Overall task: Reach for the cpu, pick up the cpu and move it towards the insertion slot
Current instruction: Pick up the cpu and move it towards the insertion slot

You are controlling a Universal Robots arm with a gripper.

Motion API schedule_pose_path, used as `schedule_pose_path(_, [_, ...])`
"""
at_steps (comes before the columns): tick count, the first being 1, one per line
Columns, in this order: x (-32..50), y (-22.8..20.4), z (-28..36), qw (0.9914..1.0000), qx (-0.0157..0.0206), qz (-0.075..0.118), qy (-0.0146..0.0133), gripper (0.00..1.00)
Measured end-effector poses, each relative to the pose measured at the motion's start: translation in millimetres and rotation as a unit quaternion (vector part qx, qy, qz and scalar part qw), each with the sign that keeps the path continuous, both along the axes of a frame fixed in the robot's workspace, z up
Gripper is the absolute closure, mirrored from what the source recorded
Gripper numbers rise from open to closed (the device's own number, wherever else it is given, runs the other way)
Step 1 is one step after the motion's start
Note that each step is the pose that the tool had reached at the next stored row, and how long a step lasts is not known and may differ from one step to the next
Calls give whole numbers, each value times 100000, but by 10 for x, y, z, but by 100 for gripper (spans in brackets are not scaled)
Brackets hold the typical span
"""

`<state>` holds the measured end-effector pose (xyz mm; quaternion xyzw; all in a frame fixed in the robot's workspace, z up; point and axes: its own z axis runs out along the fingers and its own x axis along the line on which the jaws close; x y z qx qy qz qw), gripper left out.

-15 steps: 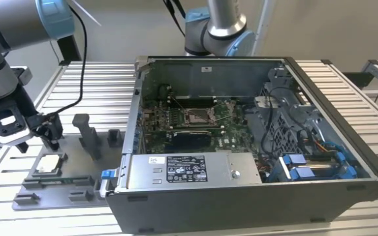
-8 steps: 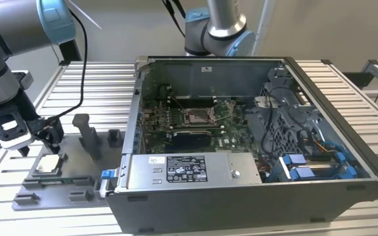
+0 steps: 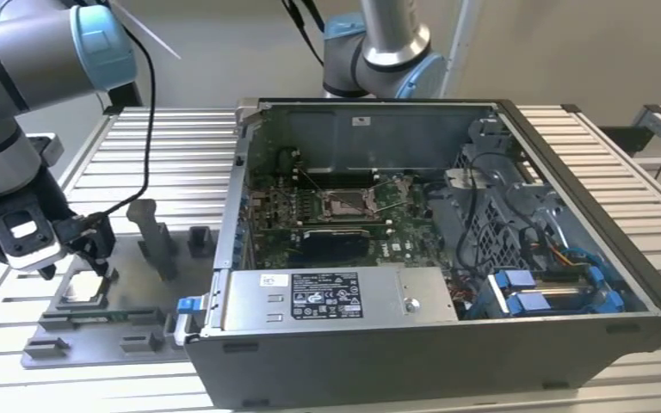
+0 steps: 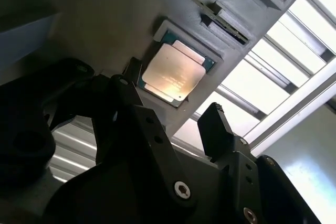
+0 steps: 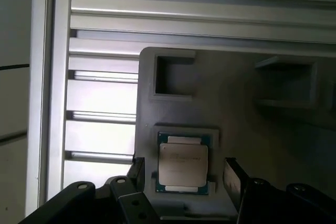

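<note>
The cpu (image 5: 182, 162) is lying flat in a square pocket of the grey tray (image 3: 113, 325), at the exterior view's left. The gripper (image 5: 184, 174) is hanging close over it, pointing down, with its fingers spread apart on either side. The insertion slot (image 3: 348, 202) is sitting inside the open computer case (image 3: 423, 344), well apart.

A ribbed metal tabletop (image 3: 193, 146) carries a big open computer case (image 3: 423, 361). A silver box (image 3: 330, 297) with a white sticker sits along the case's near wall, with blue clips (image 3: 537, 292) beside it. A grey tray (image 3: 135, 297) lies just beside the case, by the tabletop's edge on the exterior view's left. A grey post (image 3: 152, 237) stands upright on it.
</note>
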<state>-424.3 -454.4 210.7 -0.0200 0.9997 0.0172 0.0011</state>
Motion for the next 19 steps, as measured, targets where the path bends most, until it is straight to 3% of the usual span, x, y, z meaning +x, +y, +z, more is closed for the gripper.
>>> schedule_pose_path(7, [0,0,-111,100000,4,-2,-4,0])
schedule_pose_path(19, [0,-9,-213,100000,-1,-2,13,0])
